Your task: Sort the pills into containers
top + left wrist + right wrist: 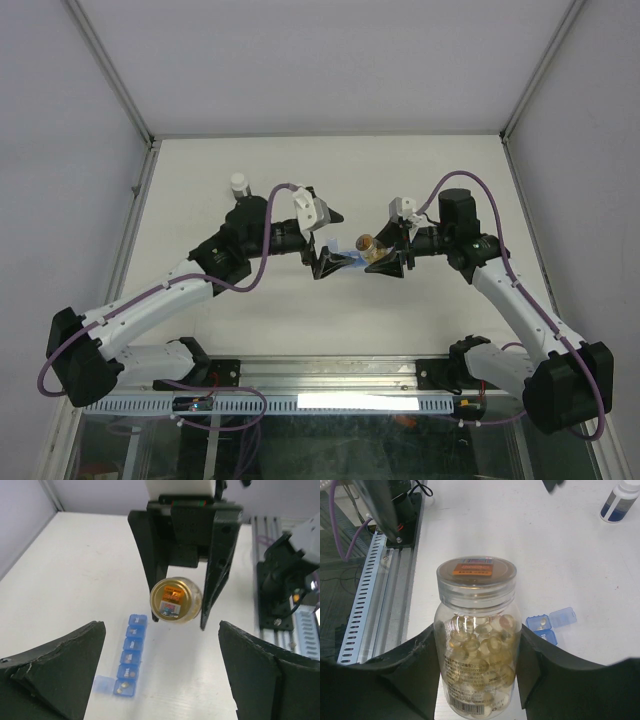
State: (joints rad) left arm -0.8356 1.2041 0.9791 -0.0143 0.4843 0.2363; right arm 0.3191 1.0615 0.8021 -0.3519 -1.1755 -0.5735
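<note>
My right gripper point(477, 680) is shut on a clear bottle point(477, 645) full of amber pills point(485, 635); its clear lid carries an orange label. In the top view the bottle point(367, 246) hangs above the table between both grippers. In the left wrist view its lid point(176, 600) faces me, held between the right gripper's fingers point(218, 570). My left gripper point(162, 672) is open and empty, a short way from the lid. The blue organiser strip point(130, 652) lies on the table below; its end compartment is open and empty. The strip also shows in the right wrist view point(546, 626).
A small white-capped vial point(238, 183) stands at the back left, also in the right wrist view point(619, 502). The slotted metal rail point(370, 590) runs along the near table edge. Grey walls enclose the table on three sides.
</note>
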